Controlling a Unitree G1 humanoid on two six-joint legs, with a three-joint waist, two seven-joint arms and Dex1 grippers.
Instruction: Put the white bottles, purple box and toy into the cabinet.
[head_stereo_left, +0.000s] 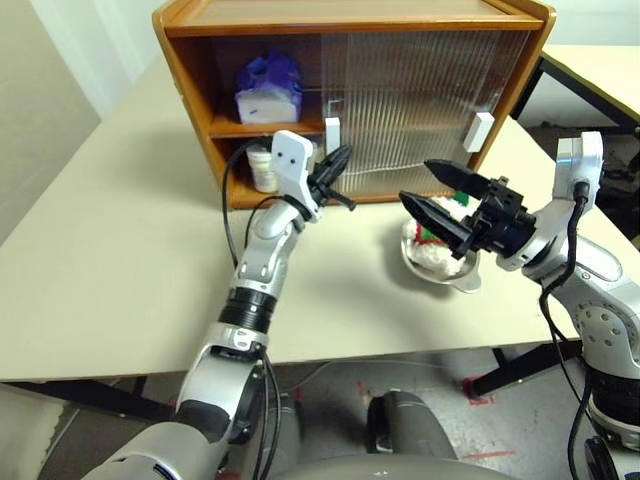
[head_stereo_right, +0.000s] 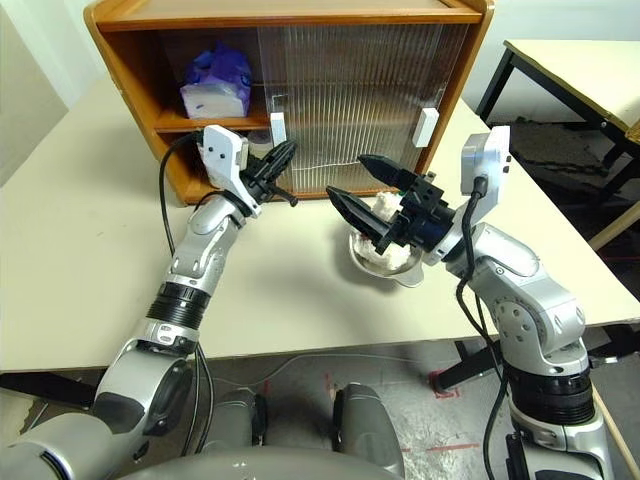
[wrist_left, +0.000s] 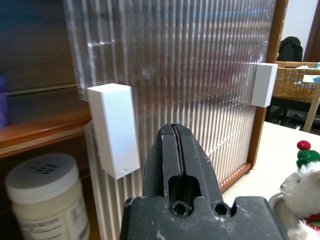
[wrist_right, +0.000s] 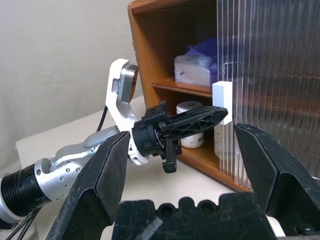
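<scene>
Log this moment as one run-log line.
left gripper: shut, empty, by door handle | right gripper: open, over toy in bowl | box, bottle: in cabinet

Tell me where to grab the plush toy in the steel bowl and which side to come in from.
Likely best: pinch the toy around its soft white body, coming from above with the open right gripper beside it. The steel bowl rims its lower part, so a side approach would meet the rim first.
</scene>
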